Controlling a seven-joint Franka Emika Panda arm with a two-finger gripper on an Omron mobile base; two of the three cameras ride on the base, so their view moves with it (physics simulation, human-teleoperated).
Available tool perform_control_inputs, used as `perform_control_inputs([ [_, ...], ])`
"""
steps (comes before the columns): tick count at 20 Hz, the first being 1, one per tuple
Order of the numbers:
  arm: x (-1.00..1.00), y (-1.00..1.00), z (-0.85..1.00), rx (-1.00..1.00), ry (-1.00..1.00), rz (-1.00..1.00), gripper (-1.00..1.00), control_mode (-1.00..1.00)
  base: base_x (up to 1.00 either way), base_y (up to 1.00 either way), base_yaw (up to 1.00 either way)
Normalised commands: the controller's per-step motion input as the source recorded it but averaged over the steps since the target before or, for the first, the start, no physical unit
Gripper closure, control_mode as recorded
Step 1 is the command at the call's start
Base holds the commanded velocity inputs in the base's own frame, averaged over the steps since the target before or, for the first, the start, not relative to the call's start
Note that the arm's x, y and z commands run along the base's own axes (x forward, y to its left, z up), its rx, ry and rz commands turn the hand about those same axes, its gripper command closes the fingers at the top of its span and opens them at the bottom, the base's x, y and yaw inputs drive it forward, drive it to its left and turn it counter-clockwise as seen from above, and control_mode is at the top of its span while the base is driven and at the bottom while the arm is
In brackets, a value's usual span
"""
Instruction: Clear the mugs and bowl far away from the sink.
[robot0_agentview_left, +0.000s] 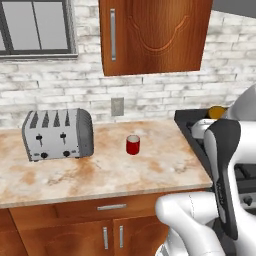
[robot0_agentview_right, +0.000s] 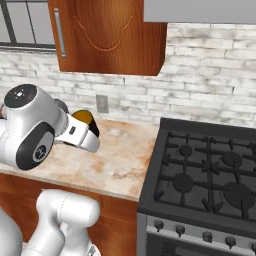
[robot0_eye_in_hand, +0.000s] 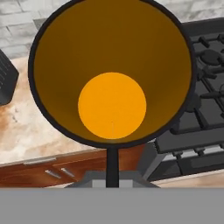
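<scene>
Black mug (robot0_eye_in_hand: 112, 74) in closed pincer (robot0_eye_in_hand: 112, 173), mouth camera-ward.

red mug (robot0_agentview_left: 132, 145), black mug (robot0_eye_in_hand: 112, 72) with yellow-orange inside, silver toaster (robot0_agentview_left: 57, 134)

The left base view looks forward and down from behind the arm's left onto the marble counter (robot0_agentview_left: 115, 170), with the toaster (robot0_agentview_left: 57, 134) at nine o'clock and the stove (robot0_agentview_left: 197, 135) cut off at three o'clock; the right base view looks from behind the arm's right, the same counter (robot0_agentview_right: 110, 160) now at nine o'clock and the stove (robot0_agentview_right: 210, 175) filling four o'clock; both share the counter's stove end and the brick wall. The hand view sits very near, staring straight into the black mug (robot0_eye_in_hand: 111, 72), counter and stove far beneath.
</scene>
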Motion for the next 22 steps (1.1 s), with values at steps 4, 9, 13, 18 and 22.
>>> perform_control_inputs([
  [4, 0.21, 0.24, -0.40, 0.02, 0.05, -0.02, 1.00, -1.00, 0.00, 0.00, 0.00],
  [9, 0.22, 0.14, -0.61, -0.01, 0.23, 0.04, 1.00, -1.00, 0.00, 0.00, 0.00],
  [13, 0.34, 0.03, -0.56, 0.00, 0.21, 0.08, 1.00, -1.00, 0.00, 0.00, 0.00],
  [18, 0.49, 0.00, -0.48, 0.00, 0.13, 0.18, 1.00, -1.00, 0.00, 0.00, 0.00],
  [22, 0.52, 0.00, -0.37, 0.00, 0.01, 0.23, 1.00, -1.00, 0.00, 0.00, 0.00],
])
